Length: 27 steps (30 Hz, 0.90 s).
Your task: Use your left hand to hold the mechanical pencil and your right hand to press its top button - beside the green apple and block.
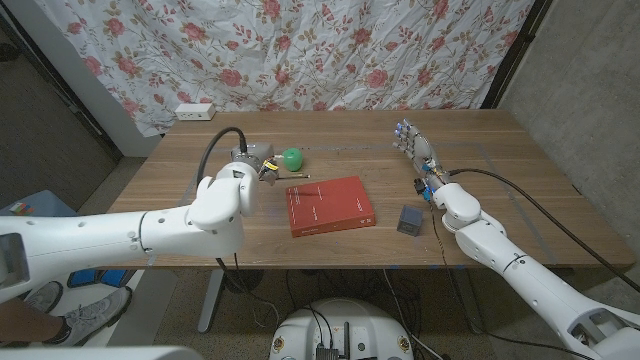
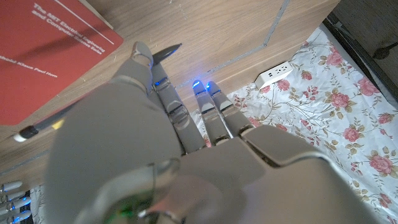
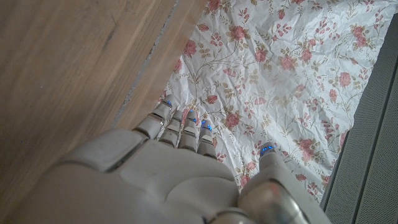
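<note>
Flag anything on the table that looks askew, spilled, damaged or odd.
Nothing spilled or visibly damaged. The red book lies slightly askew to the table edge, and the pencil pokes out on both sides of the left hand. The apple and grey block look ordinary.

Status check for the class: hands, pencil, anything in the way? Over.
Left hand holds pencil, beside apple. Right hand open, far from pencil; button not pressed. Book and block nearby, not blocking. Over.
</note>
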Motion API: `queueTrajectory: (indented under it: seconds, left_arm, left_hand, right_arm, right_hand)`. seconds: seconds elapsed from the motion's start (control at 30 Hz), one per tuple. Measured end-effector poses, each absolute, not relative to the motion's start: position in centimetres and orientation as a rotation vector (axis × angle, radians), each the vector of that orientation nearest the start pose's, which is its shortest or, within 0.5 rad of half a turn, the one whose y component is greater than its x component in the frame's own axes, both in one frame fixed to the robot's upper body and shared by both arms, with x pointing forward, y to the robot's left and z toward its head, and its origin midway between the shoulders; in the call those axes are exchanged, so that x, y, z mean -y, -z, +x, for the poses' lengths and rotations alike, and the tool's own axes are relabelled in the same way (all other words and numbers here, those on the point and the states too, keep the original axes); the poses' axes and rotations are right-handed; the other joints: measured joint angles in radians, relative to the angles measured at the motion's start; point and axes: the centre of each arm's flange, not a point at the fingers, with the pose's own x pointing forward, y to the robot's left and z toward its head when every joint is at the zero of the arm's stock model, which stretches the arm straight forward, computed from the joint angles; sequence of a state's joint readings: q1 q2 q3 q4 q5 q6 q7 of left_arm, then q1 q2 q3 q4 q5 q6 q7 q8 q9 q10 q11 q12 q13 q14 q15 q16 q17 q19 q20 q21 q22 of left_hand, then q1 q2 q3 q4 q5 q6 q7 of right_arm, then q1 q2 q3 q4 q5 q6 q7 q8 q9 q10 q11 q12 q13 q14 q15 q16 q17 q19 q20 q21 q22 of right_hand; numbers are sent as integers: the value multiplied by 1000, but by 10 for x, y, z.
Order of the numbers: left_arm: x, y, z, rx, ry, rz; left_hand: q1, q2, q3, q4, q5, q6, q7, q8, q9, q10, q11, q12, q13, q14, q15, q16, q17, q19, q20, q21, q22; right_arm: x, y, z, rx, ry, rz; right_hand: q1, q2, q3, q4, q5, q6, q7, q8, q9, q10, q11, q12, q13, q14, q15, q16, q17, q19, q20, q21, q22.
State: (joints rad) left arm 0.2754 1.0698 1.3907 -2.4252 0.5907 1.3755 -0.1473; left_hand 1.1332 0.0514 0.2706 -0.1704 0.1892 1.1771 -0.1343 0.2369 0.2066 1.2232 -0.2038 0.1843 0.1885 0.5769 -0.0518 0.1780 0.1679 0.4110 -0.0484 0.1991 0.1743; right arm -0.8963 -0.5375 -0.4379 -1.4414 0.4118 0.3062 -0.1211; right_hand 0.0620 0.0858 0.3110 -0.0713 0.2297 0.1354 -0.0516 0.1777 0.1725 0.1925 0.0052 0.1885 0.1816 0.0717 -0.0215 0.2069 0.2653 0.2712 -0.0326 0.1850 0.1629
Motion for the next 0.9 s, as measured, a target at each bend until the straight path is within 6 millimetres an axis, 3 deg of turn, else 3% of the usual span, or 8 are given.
queueTrajectory:
  seconds: [0.33,0.9]
  left_arm:
    - [-205,-14,494,175,-286,1608]
    - [-196,-3,505,170,-282,1596]
  left_hand:
    - [0,0,-3,3,0,0,0,0,1,0,0,5,0,0,0,0,0,-5,5,0,0]
    - [2,1,-3,3,-1,0,0,4,6,0,0,4,0,-2,-2,0,0,-5,5,0,0]
  right_arm:
    - [244,37,625,659,-181,-163]
    - [243,46,627,637,-183,-146]
  right_hand:
    - [0,0,4,-2,0,4,-4,4,0,0,0,0,0,0,0,0,-1,0,0,0,0]
    - [0,0,8,2,0,14,-4,4,0,0,0,0,0,0,0,0,-5,0,0,0,0]
